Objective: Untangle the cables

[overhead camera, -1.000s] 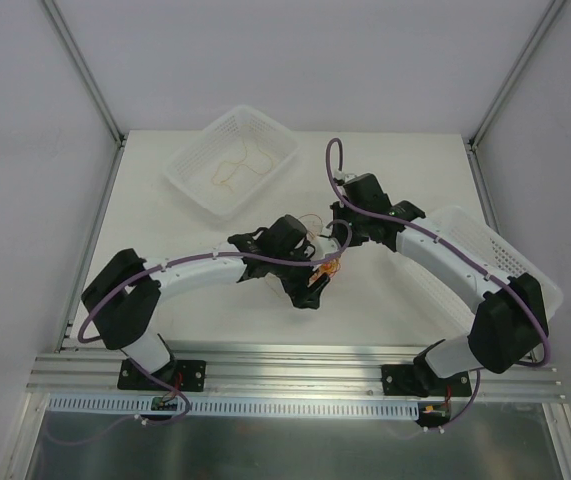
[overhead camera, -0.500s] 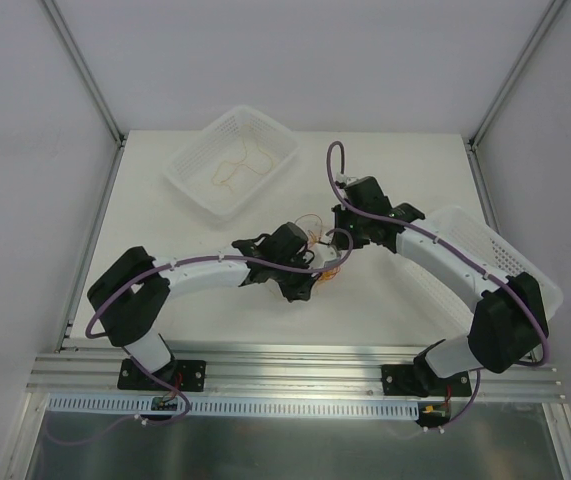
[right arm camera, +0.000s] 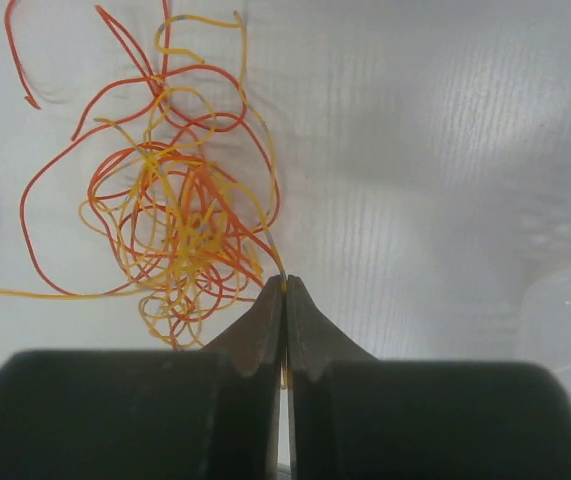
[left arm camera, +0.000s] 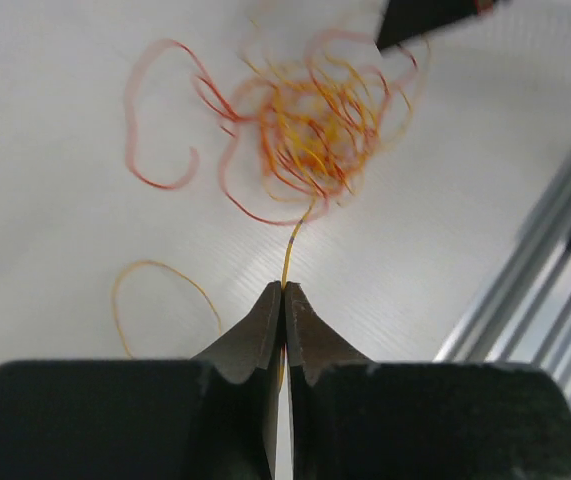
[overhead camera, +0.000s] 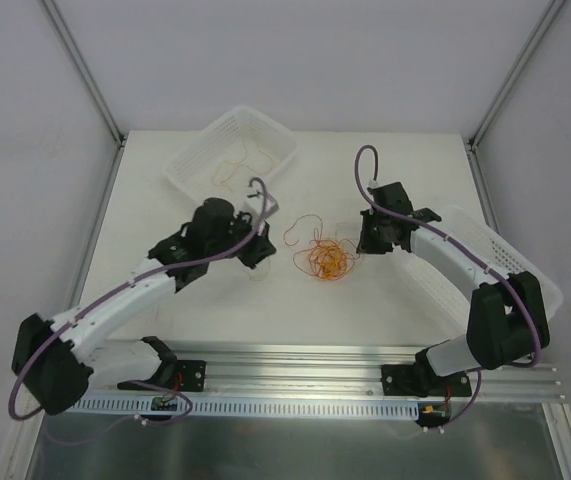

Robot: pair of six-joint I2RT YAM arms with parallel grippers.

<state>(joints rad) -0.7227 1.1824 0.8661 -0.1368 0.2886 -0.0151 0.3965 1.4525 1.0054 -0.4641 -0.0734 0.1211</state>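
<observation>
While the cables [overhead camera: 325, 257] lie tangled in a heap on the table [overhead camera: 385, 180] | left gripper [left arm camera: 283, 292] clamped on one yellow strand | right gripper [right arm camera: 285, 284] clamped on a yellow strand

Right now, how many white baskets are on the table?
2. One basket at the far side, left of centre, holding a loose cable; the other at the right edge, partly under the right arm.
</observation>
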